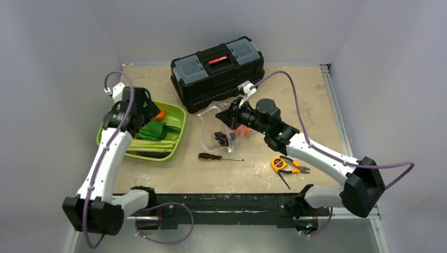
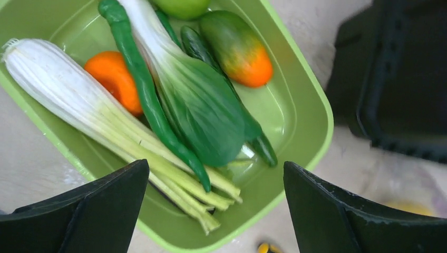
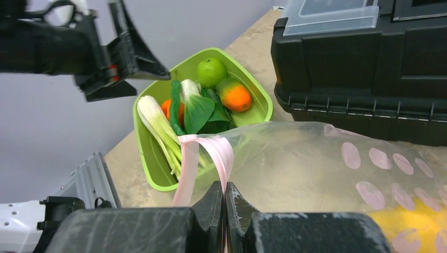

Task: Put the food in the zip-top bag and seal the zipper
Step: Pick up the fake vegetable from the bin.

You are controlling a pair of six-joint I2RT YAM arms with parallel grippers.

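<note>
Beige tabletop [image 1: 316,100], grey walls. Zip-top bag [image 3: 316,168] sits just beside black toolbox [image 1: 217,71], clear, pink-spotted, contents blurred yellow-orange, partly hidden under right arm from above. Right end effector [image 3: 224,203] clamped on pink zipper [image 3: 221,150]. Left end effector [image 2: 215,176] spread wide, empty, above food [image 2: 200,100] in green tray [image 2: 292,105].

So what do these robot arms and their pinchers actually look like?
The left arm and right arm have white links with chunky black joints. A thin purple cable loops along each. The left gripper and right gripper each have two matte-black wedge-shaped fingers.
</note>
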